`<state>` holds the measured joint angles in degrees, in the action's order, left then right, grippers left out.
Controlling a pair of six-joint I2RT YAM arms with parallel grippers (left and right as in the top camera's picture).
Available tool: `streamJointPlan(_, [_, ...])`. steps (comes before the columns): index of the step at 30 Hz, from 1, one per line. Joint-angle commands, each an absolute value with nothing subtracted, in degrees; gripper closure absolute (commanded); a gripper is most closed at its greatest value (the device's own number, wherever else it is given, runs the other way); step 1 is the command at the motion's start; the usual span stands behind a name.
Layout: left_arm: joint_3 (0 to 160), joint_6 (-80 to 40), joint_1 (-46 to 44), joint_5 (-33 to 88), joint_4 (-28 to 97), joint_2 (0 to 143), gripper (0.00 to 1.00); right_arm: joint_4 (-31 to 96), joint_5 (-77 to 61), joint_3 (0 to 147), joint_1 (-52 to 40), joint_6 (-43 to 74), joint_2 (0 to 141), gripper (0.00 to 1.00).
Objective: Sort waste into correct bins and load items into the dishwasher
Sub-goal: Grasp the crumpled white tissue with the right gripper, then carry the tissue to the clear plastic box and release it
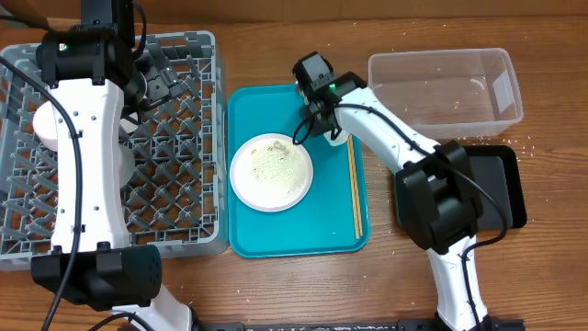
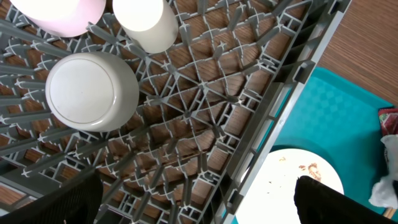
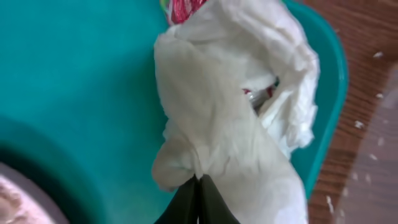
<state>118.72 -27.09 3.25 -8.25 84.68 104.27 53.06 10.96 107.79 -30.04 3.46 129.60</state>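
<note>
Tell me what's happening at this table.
The right gripper is shut on the crumpled white napkin at the far right corner of the teal tray, with the red wrapper beside it. The left gripper hangs open and empty over the dish rack, which holds a white bowl and a cup. The plate of food scraps and the chopsticks lie on the tray. The clear tub holds no napkin or wrapper yet.
</note>
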Motion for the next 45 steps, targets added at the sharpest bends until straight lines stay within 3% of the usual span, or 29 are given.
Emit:
streamJointPlan(1, [118.65, -27.88, 2.98, -8.99, 84.75, 104.64, 0.0, 55.88, 11.33, 113.23, -30.3, 6.98, 124.33, 0.96])
streamJointPlan(13, [118.65, -27.88, 2.98, -8.99, 84.75, 104.64, 0.0, 74.59, 8.19, 118.85, -30.04, 12.29, 111.22, 0.96])
streamJointPlan(21, [118.65, -27.88, 2.98, -8.99, 84.75, 104.62, 0.0, 85.95, 17.41, 118.85, -24.23, 37.58, 103.79, 0.96])
streamJointPlan(27, [118.65, -27.88, 2.92, -8.99, 84.77, 104.62, 0.0, 97.08, 24.36, 117.49, -16.73, 64.29, 103.39, 0.96])
streamJointPlan(36, [118.65, -27.88, 2.98, -8.99, 84.75, 104.64, 0.0, 95.53, 14.13, 104.86, -2.44, 84.66, 103.35, 0.95])
streamJointPlan(45, [118.65, -27.88, 2.92, -8.99, 84.77, 104.71, 0.0, 82.78, 8.95, 92.2, -0.25, 85.14, 103.35, 0.96])
